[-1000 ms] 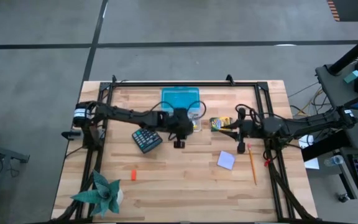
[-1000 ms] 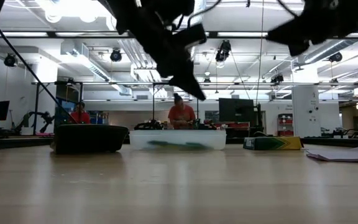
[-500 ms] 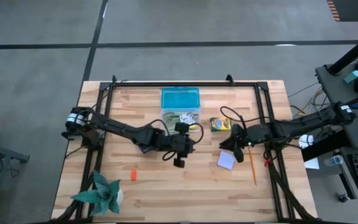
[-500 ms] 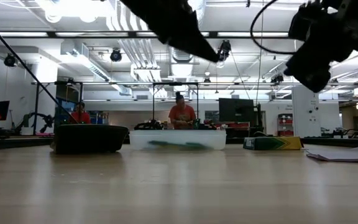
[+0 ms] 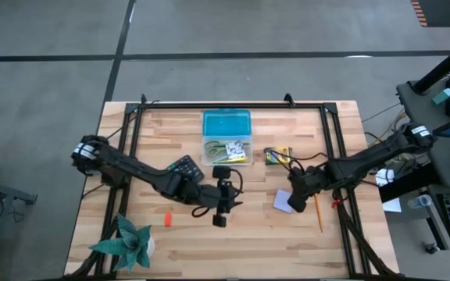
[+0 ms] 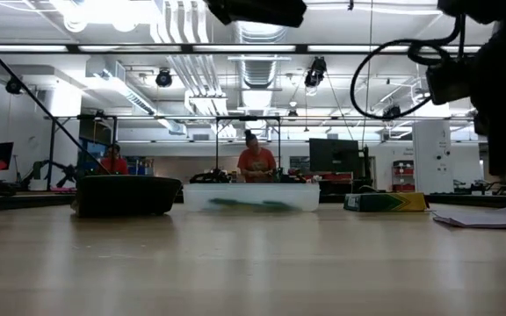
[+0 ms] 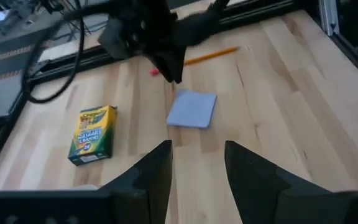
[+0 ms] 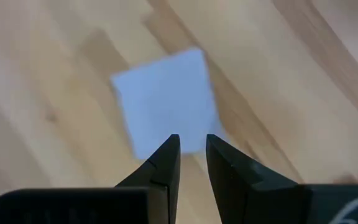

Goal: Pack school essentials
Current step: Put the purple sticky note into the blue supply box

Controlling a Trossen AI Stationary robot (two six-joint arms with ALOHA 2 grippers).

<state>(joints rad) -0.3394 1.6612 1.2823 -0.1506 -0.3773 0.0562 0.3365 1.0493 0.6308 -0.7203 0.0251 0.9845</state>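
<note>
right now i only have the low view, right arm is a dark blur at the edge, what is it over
Observer: The right gripper hangs over the lavender note pad, its fingers a narrow gap apart and not touching the pad.
Operator: anything beside the pad
Observer: A yellow pencil lies on the table just past it, toward the right edge.
Operator: and the left arm
Observer: The left gripper is mid-table, open and empty, pointing toward the note pad.
Operator: whats in the clear box
Observer: The clear box, with its teal lid open behind it, already holds several small pieces.
</note>
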